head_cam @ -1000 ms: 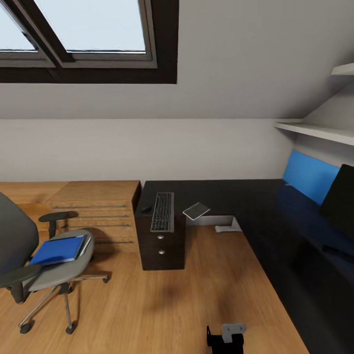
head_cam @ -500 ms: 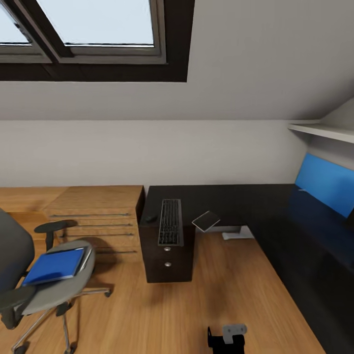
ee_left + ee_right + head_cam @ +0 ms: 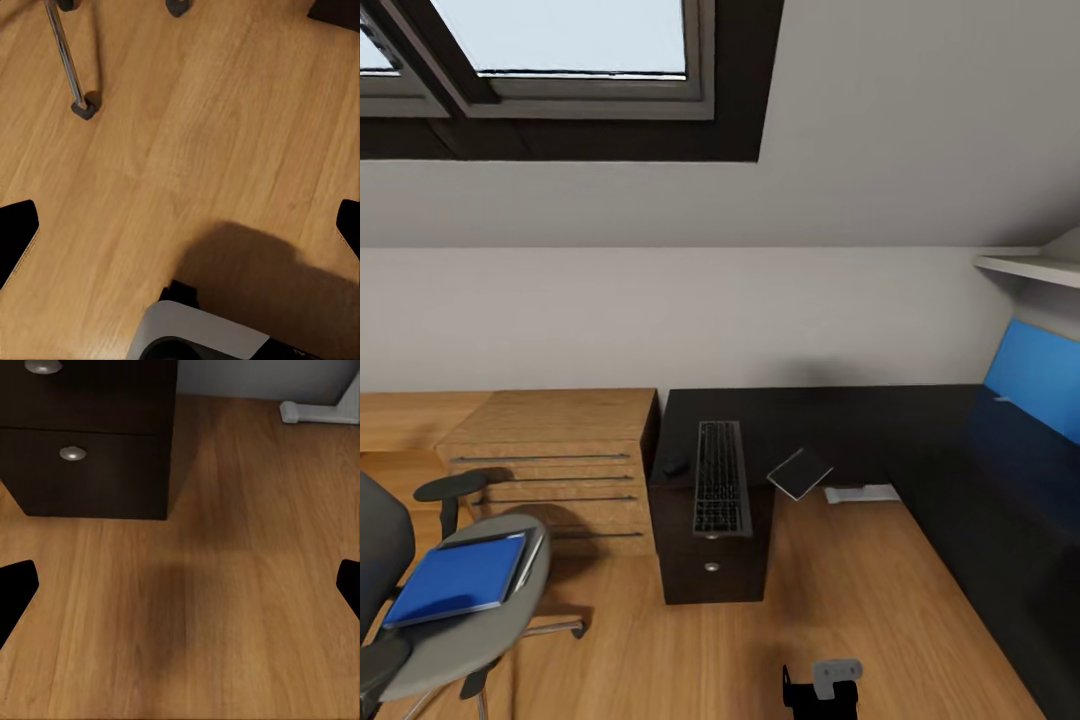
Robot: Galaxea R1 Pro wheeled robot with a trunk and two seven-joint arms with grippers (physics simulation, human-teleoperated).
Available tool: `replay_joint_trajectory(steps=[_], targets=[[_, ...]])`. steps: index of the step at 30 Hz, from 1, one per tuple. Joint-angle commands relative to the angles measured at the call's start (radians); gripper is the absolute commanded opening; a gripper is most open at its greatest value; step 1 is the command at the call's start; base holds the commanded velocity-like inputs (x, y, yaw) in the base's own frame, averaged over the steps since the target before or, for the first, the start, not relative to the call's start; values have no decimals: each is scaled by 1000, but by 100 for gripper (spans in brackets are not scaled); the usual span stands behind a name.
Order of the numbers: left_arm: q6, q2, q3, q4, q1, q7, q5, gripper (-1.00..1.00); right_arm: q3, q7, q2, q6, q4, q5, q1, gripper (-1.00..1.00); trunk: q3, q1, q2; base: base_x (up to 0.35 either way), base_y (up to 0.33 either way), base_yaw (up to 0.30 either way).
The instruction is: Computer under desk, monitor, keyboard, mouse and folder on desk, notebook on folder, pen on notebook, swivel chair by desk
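The black-topped desk (image 3: 880, 420) runs along the far wall and down the right. On its drawer-unit end lie the keyboard (image 3: 720, 478), a small dark mouse (image 3: 676, 466) left of it, and the grey notebook (image 3: 800, 472), which overhangs the desk's edge. The blue folder (image 3: 455, 580) rests on the swivel chair (image 3: 480, 625) at the lower left. The monitor and computer are out of view; the pen lies on the chair, right of the folder. My left gripper (image 3: 180, 232) is open over bare floor near a chair castor (image 3: 82, 109). My right gripper (image 3: 180, 589) is open over the floor in front of the drawer unit (image 3: 90, 472).
A low light-wood cabinet (image 3: 555, 465) stands left of the desk, close behind the chair's armrest (image 3: 455, 487). A white desk foot (image 3: 860, 493) sits under the desk. A blue panel (image 3: 1040, 385) and a shelf (image 3: 1030, 265) are on the right wall. Wood floor lies between chair and desk.
The whole head view has swung left and a little closer, so the monitor has left the picture on the right. Nothing on the desk or chair has moved.
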Motion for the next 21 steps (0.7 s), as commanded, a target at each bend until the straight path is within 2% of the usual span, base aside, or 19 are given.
replay_joint_trajectory(steps=[1, 5, 10, 12, 14, 15, 21], targets=[[-3, 0, -3, 0, 0, 3, 8, 100, 8, -6, 0, -2, 1, -3, -1, 100, -1, 1, -1, 272, 231, 0], [-3, 0, -3, 0, 0, 2, 8, 100, 8, -6, 0, -2, 1, -2, -1, 100, -1, 1, -1, 258, 225, 0], [-2, 0, -3, 0, 0, -1, 8, 100, 8, -6, 0, -2, 1, -1, -1, 100, -1, 1, -1, 59, 47, 0], [-2, -1, -3, -40, 0, -4, 9, 100, 8, -7, 0, -2, 1, -3, -1, 100, -1, 1, -1, 1, 1, 0], [-1, -1, -10, -71, 0, -4, 9, 100, 8, -6, 0, -2, 1, -3, -1, 100, -1, 1, -1, 0, 0, 0], [-2, 0, -52, -108, 0, -2, 10, 100, 9, -6, 1, -2, 1, -4, -1, 100, -4, 5, -8, 0, 0, 0], [-2, 2, -58, -117, 0, 1, 10, 100, 10, -6, 3, -2, 1, -4, -1, 100, -24, 28, -50, 0, 0, -32]])
